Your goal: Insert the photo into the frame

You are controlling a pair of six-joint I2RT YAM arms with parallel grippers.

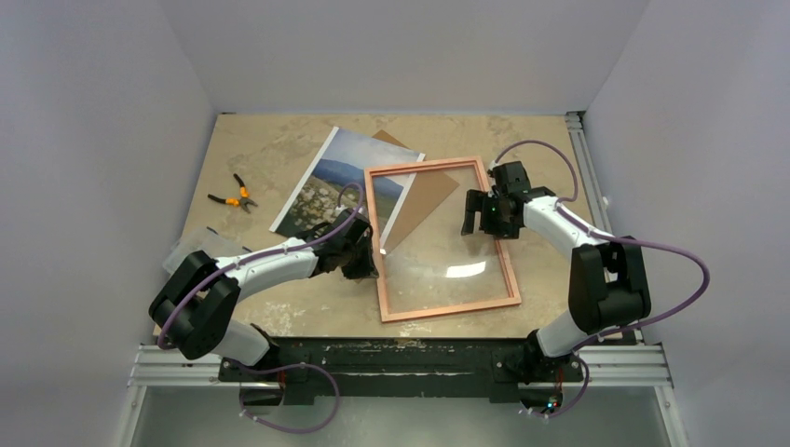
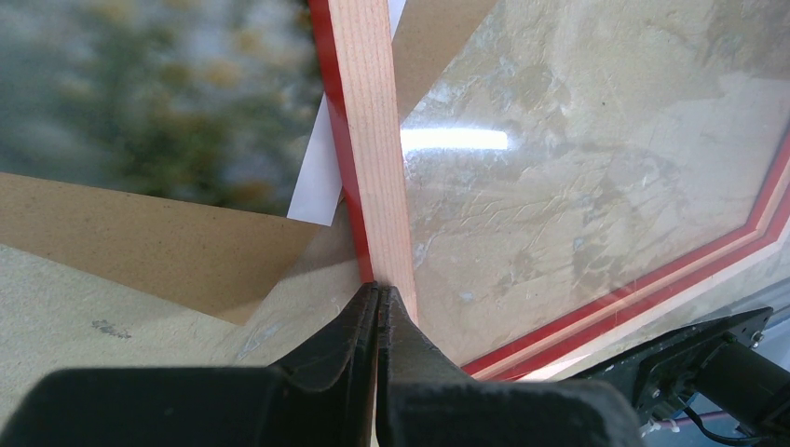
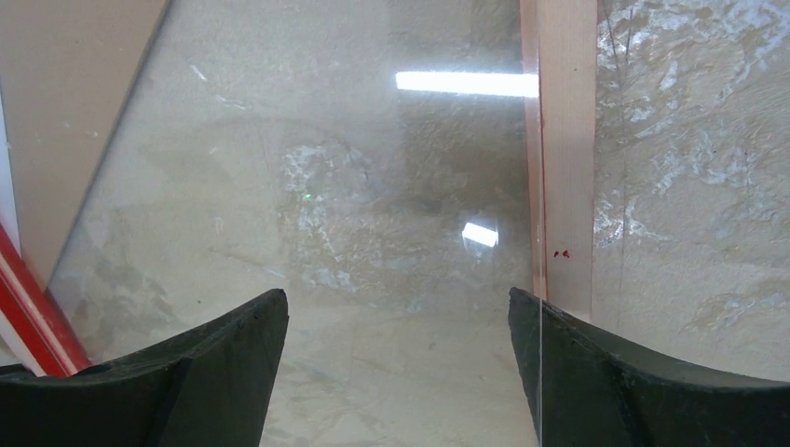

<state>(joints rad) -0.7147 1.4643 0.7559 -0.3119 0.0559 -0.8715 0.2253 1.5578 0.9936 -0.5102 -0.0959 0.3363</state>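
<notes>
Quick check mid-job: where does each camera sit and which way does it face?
Top: fixed above and behind, looking down on table, photo and frame; left arm and right arm show.
Left wrist: on the left arm, facing down along the frame's left rail; shut fingers show.
Right wrist: above the frame's right side, facing down; open fingers show.
Shared: both wrist views show the frame, with table visible through it.

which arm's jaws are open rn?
The right gripper: its jaws stand wide apart above the frame. The left gripper has its jaws pressed shut at the frame's edge.
</notes>
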